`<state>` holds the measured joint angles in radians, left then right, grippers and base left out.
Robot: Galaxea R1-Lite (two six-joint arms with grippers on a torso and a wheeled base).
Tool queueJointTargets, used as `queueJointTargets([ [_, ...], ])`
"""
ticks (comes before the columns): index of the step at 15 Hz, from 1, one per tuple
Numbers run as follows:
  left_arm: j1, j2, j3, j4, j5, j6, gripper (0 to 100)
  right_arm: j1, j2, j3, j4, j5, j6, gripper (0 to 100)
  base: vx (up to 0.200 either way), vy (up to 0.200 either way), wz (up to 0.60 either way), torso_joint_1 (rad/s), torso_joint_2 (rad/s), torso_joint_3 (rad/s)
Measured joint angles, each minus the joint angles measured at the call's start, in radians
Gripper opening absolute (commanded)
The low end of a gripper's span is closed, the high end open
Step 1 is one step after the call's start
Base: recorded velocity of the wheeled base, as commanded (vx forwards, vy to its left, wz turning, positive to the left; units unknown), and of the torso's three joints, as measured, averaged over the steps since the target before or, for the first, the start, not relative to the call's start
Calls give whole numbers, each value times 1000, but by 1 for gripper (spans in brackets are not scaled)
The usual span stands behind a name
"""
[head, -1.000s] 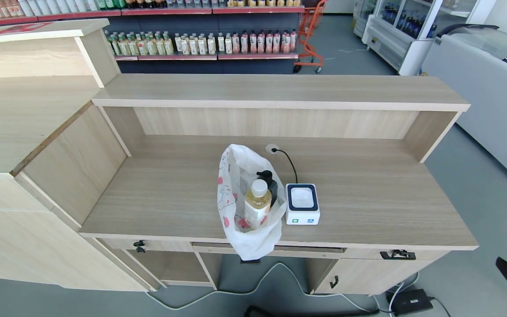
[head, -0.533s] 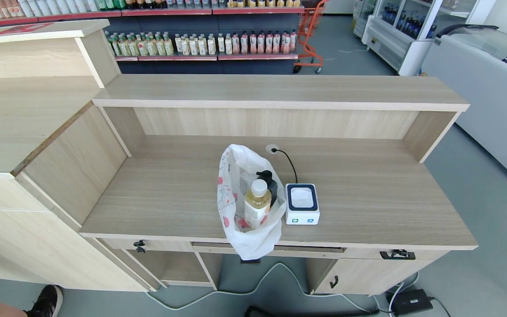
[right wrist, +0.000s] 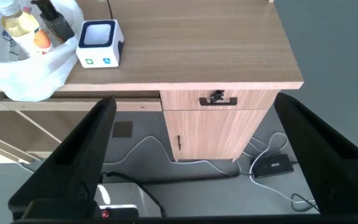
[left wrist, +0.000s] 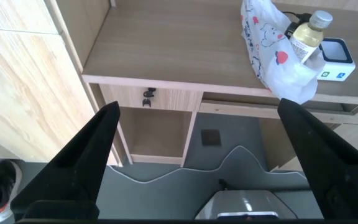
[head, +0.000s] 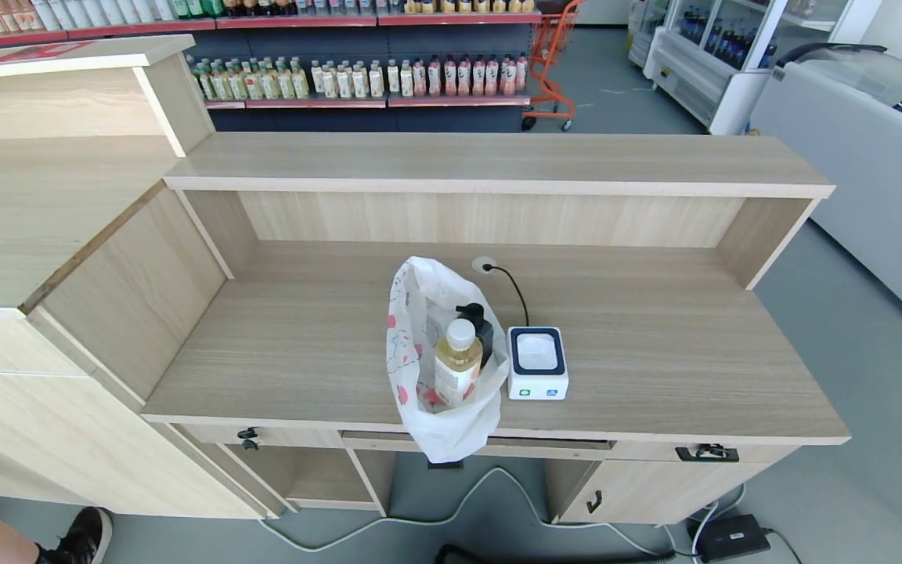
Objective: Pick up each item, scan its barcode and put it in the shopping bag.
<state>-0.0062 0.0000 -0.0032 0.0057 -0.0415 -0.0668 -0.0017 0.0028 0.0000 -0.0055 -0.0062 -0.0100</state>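
Two items stand upright in the white patterned shopping bag (head: 412,329) at the front edge of the wooden checkout counter (head: 654,352): a white-capped bottle of yellow drink (head: 457,360) and, behind it, a black pump-top container (head: 478,321). A white barcode scanner (head: 537,362) sits just beside the bag, its black cable (head: 515,290) running to a port in the counter. The left gripper (left wrist: 197,109) and right gripper (right wrist: 196,102) are in front of the counter, well apart from the bag, fingers spread wide, holding nothing
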Motion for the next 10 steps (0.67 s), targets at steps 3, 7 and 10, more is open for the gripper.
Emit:
queueJointTargets([
  [3,0,0,0,0,0,0,100,0,-6,0,0,0,1,100,0,0,0,0,0,0],
  [7,0,0,0,0,0,0,100,0,-6,0,1,0,0,100,0,0,0,0,0,0],
  [10,0,0,0,0,0,0,100,0,-6,0,1,1,-2,100,0,0,0,0,0,0],
])
